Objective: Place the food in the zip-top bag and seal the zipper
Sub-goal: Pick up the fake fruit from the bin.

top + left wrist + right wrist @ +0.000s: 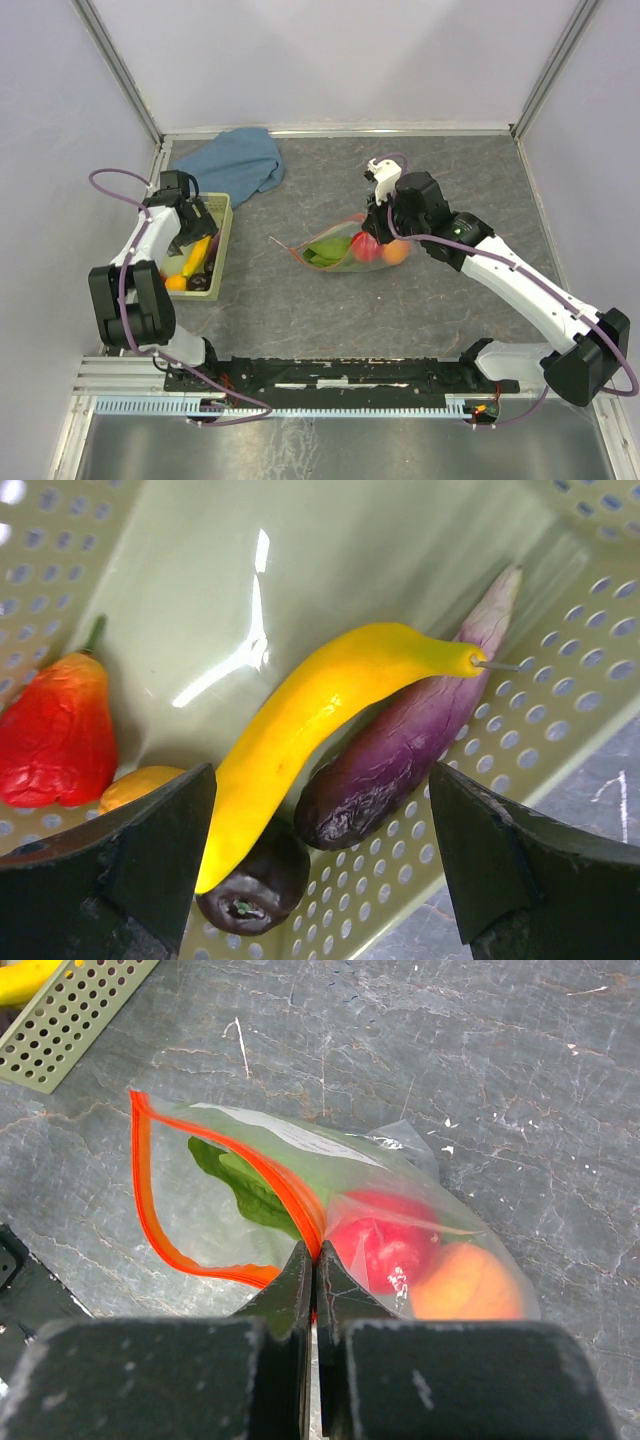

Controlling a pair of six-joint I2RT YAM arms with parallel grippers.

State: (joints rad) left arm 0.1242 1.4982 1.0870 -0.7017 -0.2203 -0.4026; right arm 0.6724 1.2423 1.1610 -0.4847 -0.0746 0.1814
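Pinching the zipper [148, 1200] where its two strips meet, the right hand [313, 1260] is clamped tight on the edge of the zip-top bag [200, 1235]. The bag hangs from that hand with its mouth gaping. Inside it sit a green leaf [240, 1185], a red piece [385, 1245] and an orange one [470, 1285]. Over in the green basket [330, 540], the left hand [320, 790] hangs with its fingers spread wide either side of the banana [320, 710] and purple eggplant [400, 750], gripping nothing.
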